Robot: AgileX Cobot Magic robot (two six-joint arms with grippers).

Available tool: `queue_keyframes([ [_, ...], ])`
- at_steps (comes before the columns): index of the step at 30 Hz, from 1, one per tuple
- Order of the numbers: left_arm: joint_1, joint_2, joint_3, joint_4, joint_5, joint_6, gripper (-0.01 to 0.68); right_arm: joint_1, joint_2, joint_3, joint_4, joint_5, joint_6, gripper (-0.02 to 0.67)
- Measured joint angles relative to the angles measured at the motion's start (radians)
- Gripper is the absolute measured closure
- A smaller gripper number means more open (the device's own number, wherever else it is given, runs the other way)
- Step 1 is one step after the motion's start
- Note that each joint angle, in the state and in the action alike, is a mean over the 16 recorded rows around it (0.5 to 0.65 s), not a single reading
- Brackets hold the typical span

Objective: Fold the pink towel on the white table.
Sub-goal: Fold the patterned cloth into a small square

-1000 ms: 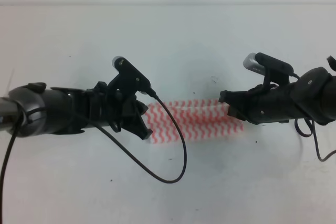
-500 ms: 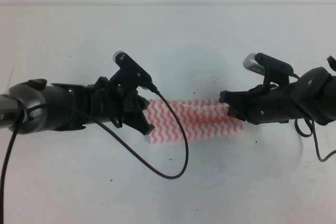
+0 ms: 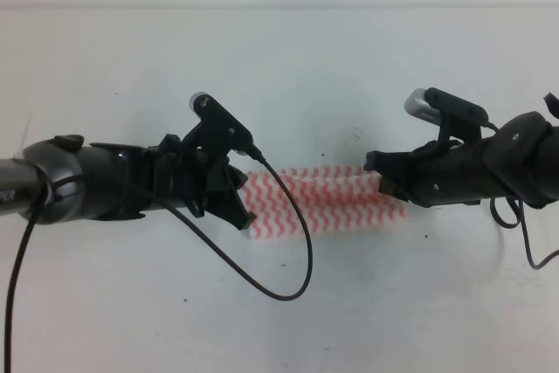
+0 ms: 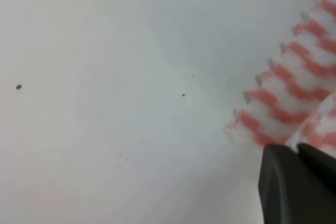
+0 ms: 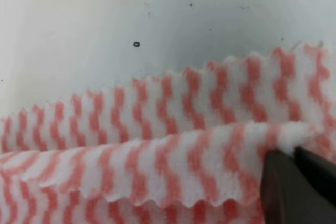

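Left gripper (image 4: 299,153): dark fingers pressed together in the lower right corner of the left wrist view, a thin edge of cloth pinched between them; in the high view (image 3: 238,207) sits over the left end of the cloth strip.
Left cable (image 3: 288,251): thin black loop hanging from the left wrist, drooping over the table in front of the cloth and crossing its left part.
Right gripper (image 5: 296,161): dark fingers closed tight at the lower right of the right wrist view, clamped on the edge of the cloth's upper layer; in the high view (image 3: 383,183) sits at the right end of the strip.
Pink towel (image 3: 327,203): folded into a long narrow strip, lying left to right between the two grippers near the middle of the table; pink-red and white zigzag stripes; right wrist view (image 5: 157,145) shows at least two layers stacked, the upper one's scalloped edge overlapping the lower; left wrist view (image 4: 294,87) shows a scalloped corner resting flat on the surface.
White table (image 3: 279,67): plain white surface under everything, a few small dark specks scattered over it.
Right wrist camera (image 3: 437,107): grey-tipped black module atop the right arm.
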Motion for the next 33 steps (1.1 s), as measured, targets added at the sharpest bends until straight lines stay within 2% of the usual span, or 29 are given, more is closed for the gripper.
queue_keyframes([
  [33,0.0,-0.001,0.0,0.0,0.004,0.0,0.673,0.0,0.004,-0.026,0.009,0.003,0.003,0.651],
])
